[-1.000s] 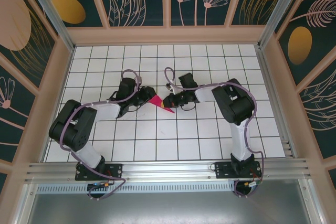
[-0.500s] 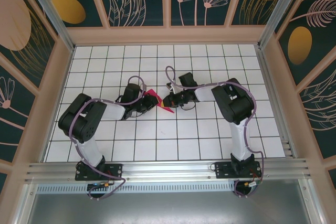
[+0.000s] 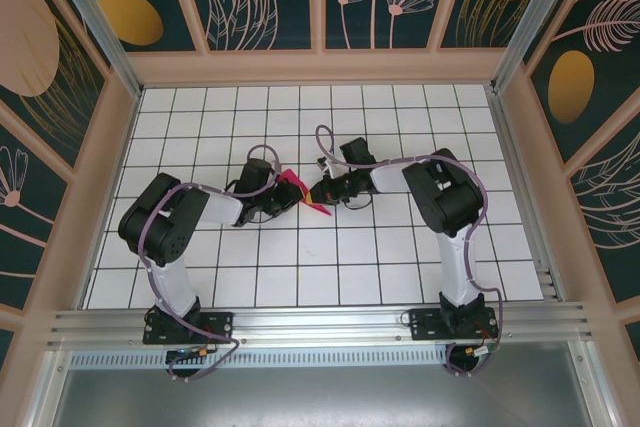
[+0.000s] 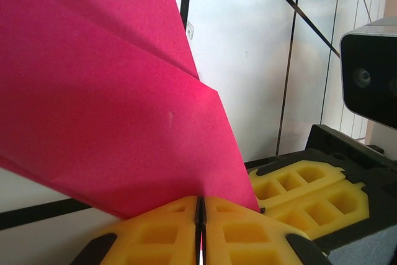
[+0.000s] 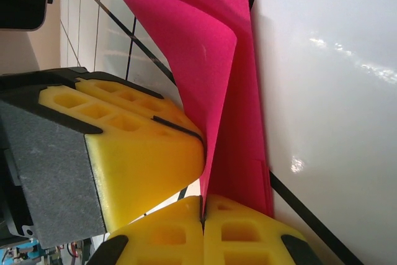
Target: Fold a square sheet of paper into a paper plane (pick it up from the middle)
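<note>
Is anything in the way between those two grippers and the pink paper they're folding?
Nothing visible is. The left gripper has its closed yellow fingertips pressed on top of the folded pink paper, and the right gripper is closed on it, from the opposite side. Both touch the paper directly.
</note>
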Tool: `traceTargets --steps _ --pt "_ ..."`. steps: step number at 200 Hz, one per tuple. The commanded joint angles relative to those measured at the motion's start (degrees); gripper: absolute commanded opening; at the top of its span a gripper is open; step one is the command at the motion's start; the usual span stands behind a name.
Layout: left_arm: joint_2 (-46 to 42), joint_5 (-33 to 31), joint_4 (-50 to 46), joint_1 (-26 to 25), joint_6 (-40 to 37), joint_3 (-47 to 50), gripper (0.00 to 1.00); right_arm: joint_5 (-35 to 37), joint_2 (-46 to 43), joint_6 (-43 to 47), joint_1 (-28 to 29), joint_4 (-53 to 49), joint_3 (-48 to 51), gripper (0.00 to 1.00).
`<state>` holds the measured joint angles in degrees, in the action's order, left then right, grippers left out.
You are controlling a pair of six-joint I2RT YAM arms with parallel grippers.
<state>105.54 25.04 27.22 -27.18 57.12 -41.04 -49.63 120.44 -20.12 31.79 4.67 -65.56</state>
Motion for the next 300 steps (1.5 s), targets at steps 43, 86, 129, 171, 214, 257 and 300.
traceTargets --steps 43,86,129,171,214,257,300 --pt "2.0 -6.7 -10.4 -0.2 0.3 -2.5 0.11 1.5 -0.6 1.9 -0.1 -5.4 0.1 0.1" --pt "3.2 -6.3 -11.3 -0.2 0.4 -3.2 0.11 0.6 -3.6 3.1 -0.1 -7.6 1.3 0.16" --pt "3.0 -6.2 -12.0 -0.2 -0.2 -3.5 0.11 0.6 -4.8 3.0 -1.7 -8.5 3.6 0.12" --pt "2.5 -5.6 -12.0 -0.2 -0.9 -4.2 0.11 1.8 -3.4 2.7 -2.3 -8.6 4.9 0.06" --pt "-0.2 -2.2 -9.5 -0.2 -2.6 -5.3 0.15 3.2 -1.6 2.9 -2.3 -9.4 4.5 0.05" --pt "-5.1 2.2 -1.6 -0.3 -1.9 -3.4 0.2 5.6 -0.6 2.9 -2.2 -10.9 3.8 0.05" --pt "-3.0 2.5 -0.7 -1.3 -1.0 -2.8 0.17 5.9 0.0 2.4 -2.2 -10.7 3.5 0.03"
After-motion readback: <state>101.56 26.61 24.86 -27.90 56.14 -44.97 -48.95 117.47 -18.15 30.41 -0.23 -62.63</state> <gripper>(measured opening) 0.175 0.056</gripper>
